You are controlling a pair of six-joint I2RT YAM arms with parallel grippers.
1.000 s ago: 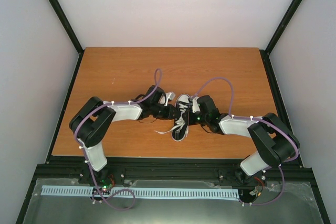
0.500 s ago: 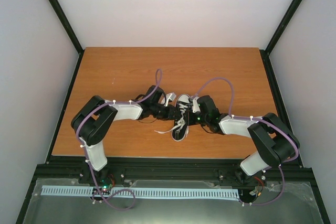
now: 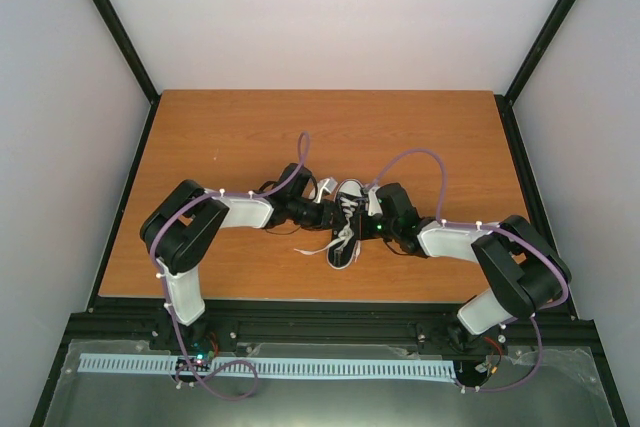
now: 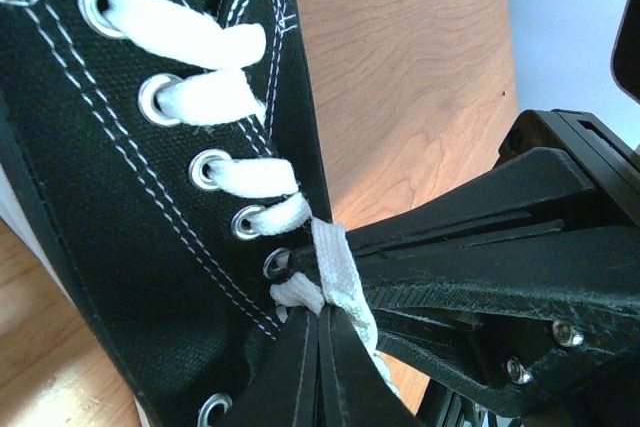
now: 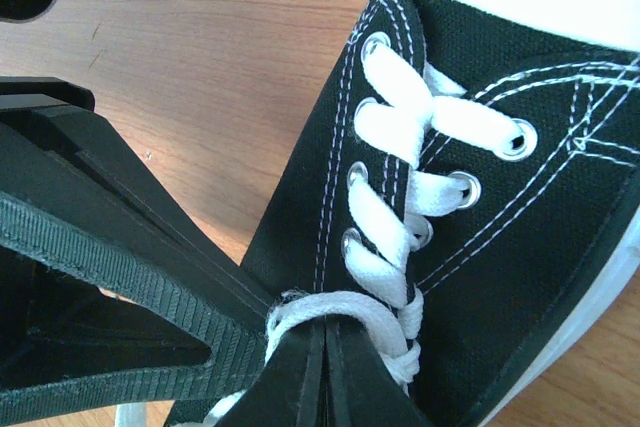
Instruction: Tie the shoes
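Both arms fold inward to the sneaker [image 3: 346, 223] at mid-table, each nipping a lace.
The left arm bends near the table's [image 3: 240, 127] left edge and reaches right, low over the wood. The left gripper [image 4: 322, 347] has its ribbed black fingers pressed together on the flat white laces [image 4: 333, 265] by the metal eyelets. The black canvas sneaker lies toe far, with bare wood beyond both ends. From the right, the right gripper [image 5: 325, 347] is likewise pinched on a lace.

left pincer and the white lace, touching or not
Touching. Left wrist view shows the left pincer shut on the white lace beside the eyelets of the sneaker.
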